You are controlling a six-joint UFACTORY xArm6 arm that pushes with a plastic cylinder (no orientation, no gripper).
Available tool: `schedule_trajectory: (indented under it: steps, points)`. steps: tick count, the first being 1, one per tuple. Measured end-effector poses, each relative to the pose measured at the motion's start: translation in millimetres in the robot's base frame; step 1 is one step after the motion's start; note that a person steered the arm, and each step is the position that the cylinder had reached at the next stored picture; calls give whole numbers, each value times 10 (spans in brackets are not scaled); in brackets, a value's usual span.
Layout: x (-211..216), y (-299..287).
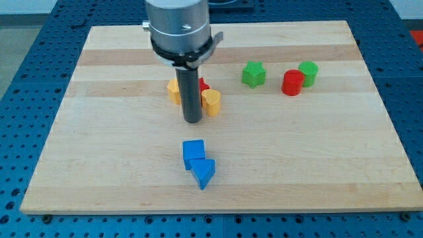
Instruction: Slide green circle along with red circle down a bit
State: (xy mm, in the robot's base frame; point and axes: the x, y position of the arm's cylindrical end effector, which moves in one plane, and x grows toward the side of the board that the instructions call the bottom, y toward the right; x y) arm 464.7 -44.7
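My tip (192, 120) is a bare rod with no jaws to open or close, holding nothing, beside the yellow blocks (211, 102). The red circle (292, 82) and green circle (308, 73) touch, at about two o'clock from it. I'd approach from their twelve o'clock; bare board (317, 152) lies toward six.

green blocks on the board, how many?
2. The green star-like block sits right of centre near the view's top; the green circle is further right, touching the red circle. The rod hides part of the cluster above my tip, so another could be hidden.
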Motion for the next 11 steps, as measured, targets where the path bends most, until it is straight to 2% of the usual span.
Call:
schedule_trajectory:
  steps: [2,5,7,9,11]
  points:
    - [217,408]
    - [-101,1940]
    - [-538,2630]
    - [-970,2660]
    - [-1122,2412]
